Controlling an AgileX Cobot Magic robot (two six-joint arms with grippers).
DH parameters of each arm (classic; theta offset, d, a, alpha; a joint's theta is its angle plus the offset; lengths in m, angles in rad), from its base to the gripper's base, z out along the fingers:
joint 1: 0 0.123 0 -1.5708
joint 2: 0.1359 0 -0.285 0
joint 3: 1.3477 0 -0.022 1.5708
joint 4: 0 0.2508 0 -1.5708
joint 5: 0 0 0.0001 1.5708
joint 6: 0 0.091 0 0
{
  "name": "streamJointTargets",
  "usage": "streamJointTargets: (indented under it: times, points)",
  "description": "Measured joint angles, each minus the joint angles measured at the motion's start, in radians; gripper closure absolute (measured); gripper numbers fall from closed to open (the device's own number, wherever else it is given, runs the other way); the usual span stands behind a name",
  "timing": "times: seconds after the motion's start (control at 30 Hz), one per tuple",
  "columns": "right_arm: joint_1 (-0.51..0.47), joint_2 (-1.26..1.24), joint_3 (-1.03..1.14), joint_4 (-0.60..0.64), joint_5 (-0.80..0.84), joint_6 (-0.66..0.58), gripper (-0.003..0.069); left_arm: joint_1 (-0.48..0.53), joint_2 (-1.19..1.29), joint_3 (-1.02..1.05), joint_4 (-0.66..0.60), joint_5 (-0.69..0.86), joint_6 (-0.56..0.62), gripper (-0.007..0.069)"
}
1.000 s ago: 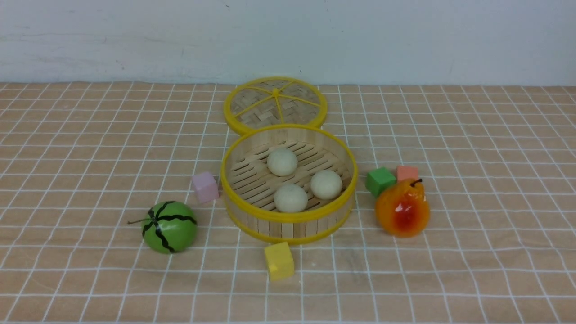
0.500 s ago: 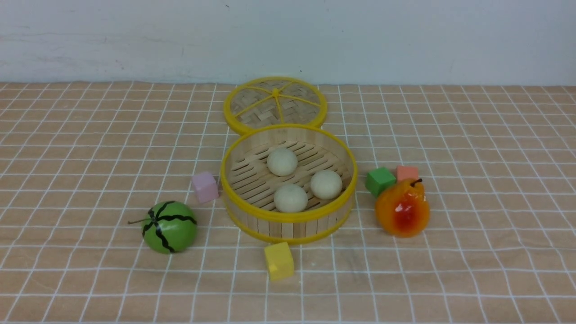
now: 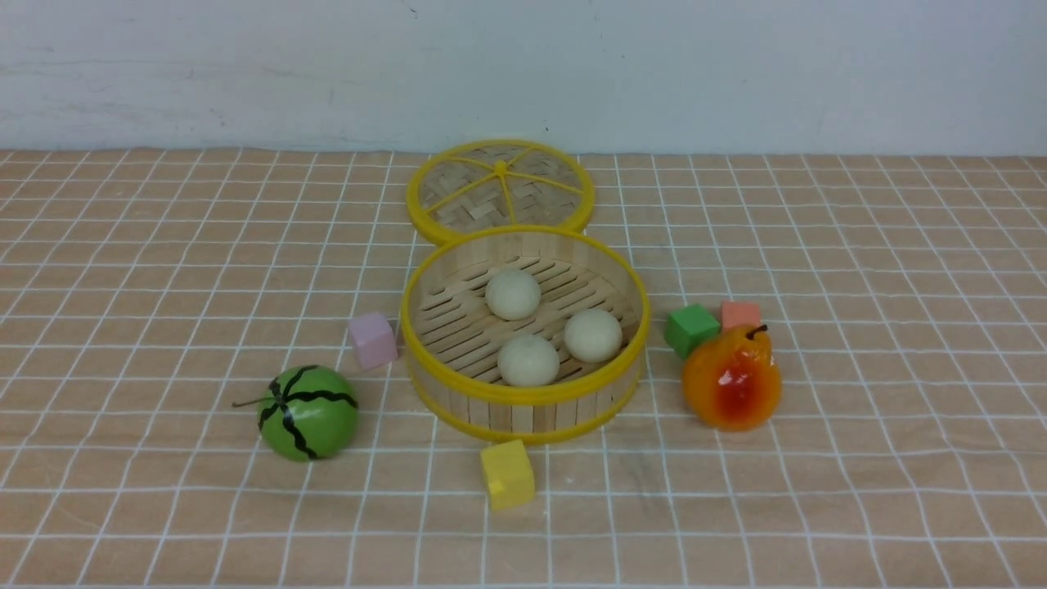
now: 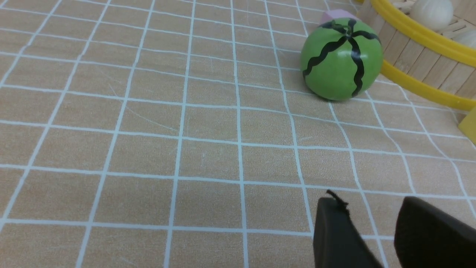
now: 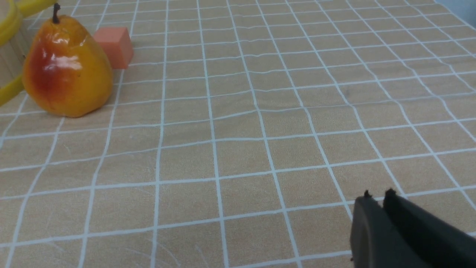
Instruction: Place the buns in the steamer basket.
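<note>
buns (image 3: 530, 360): all three sit in the basket (image 3: 523, 398); nothing left to load
left gripper (image 4: 372, 223): fingers apart, empty
right gripper (image 5: 377, 208): fingers almost together, empty
risk: a sweeping arm could knock the melon (image 3: 308, 412) at 8 o'clock or the pear (image 3: 731, 378) at 3 o'clock into the basket

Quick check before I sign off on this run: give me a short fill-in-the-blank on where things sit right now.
1. The number of buns lying inside the steamer basket is ____.
2. The woven lid lies flat on the cloth, ____ the basket as the front view shows it.
3. The cube in front of the basket is coloured ____.
4. The left gripper holds nothing; its jaws are ____.

Missing words: three; behind; yellow; open
</note>
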Motion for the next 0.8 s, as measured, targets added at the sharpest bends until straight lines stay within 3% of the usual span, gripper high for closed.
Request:
streamJointTargets:
  times: [0.8]
  points:
    - [0.000, 0.000, 0.001, 0.000, 0.000, 0.000, 0.0574, 0.000, 0.000, 0.000, 0.000, 0.000, 0.000, 0.0386]
